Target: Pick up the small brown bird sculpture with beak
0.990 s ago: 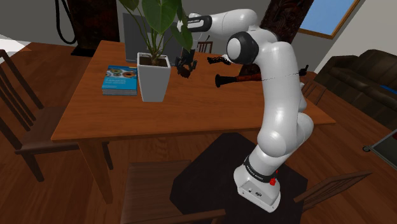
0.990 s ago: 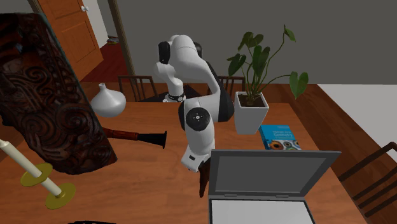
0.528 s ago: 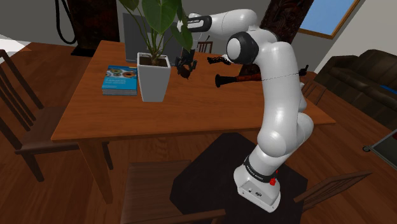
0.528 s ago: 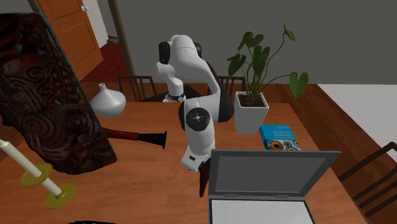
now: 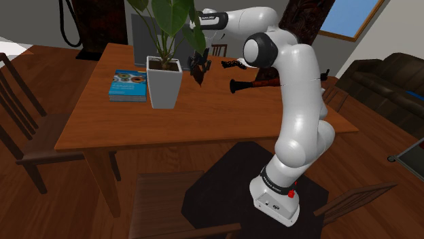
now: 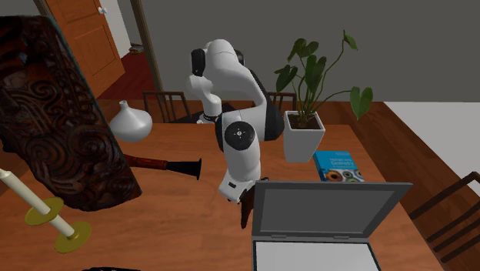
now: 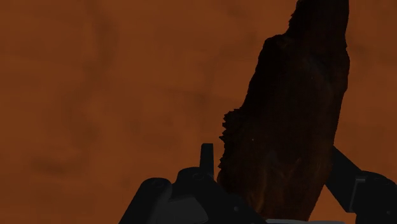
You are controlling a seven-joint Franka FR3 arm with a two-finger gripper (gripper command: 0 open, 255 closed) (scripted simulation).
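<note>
The tool (image 5: 199, 68) points down over the far part of the desk (image 5: 204, 125), and its fingers (image 7: 347, 179) are closed most of the way onto the bird (image 7: 286, 114). The wrist view has the dark, rough-sided carving clasped between them, its long body reaching out past the fingertips toward the brown desk top. In the shoulder view the bird hangs as a small dark lump under the tool. It seems to sit just clear of the wood, though the gap is too slight to be sure.

From the tool in the shoulder view, a white planter (image 5: 165, 85) stands near at eight o'clock, its leaves spreading up toward eleven. A blue book (image 5: 129, 85) lies beyond the planter, also at eight. A dark flared pipe (image 5: 257, 84) lies on the desk at four o'clock. In the second exterior view an open laptop (image 6: 327, 212) stands just beside the tool at three o'clock, its lid hiding part of the bird.

My judgement is that the grasp is made and the lift is the step in hand. The next move calls for a straight rise with a firm squeeze, since the carving is long and held near one end. It should be kept off the laptop lid and the leaves.
</note>
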